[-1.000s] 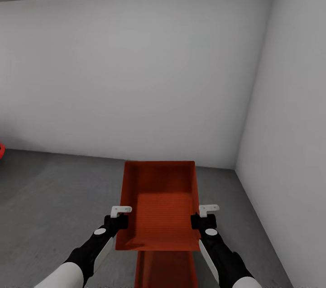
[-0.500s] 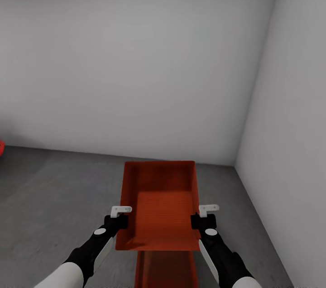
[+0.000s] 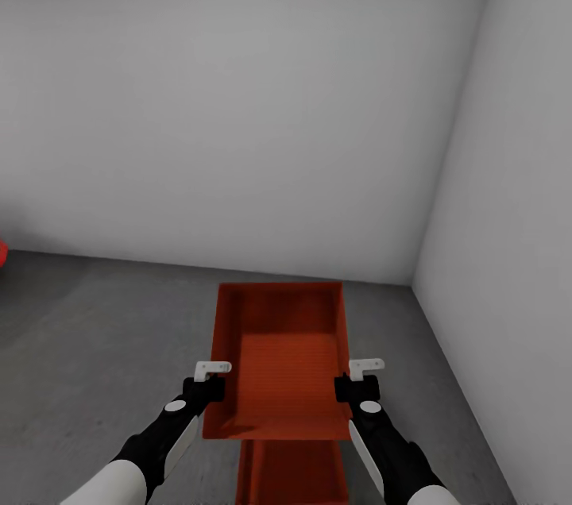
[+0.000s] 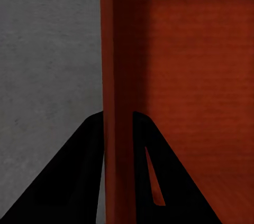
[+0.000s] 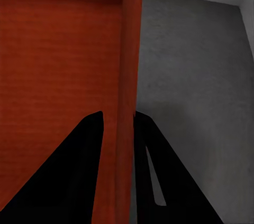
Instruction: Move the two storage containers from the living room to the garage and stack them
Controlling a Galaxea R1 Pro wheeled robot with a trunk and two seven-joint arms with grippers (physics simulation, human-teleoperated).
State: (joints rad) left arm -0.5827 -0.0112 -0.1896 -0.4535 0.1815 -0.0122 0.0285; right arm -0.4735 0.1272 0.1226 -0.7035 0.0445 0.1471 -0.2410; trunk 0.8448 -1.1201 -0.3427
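I hold one orange-red storage container (image 3: 280, 358) level in front of me, above the grey concrete floor (image 3: 95, 330) of the garage. My left gripper (image 3: 210, 383) is shut on its left side wall (image 4: 117, 49). My right gripper (image 3: 357, 381) is shut on its right side wall (image 5: 131, 34). In each wrist view a dark finger sits on either side of the thin wall, as at the left gripper (image 4: 117, 115) and the right gripper (image 5: 117, 114). The second storage container (image 3: 292, 472) lies lower down, directly beneath the held one. I cannot tell what it rests on.
A plain white wall (image 3: 238, 116) stands ahead and another white wall (image 3: 508, 211) closes the right side, meeting in a corner. A sliver of something red (image 3: 2, 252) shows at the far left edge. Open concrete spreads to the left.
The whole view has shifted: the wall-floor line and the ceiling edge sit slightly higher in the picture. The held container and both grippers keep their place in the view.
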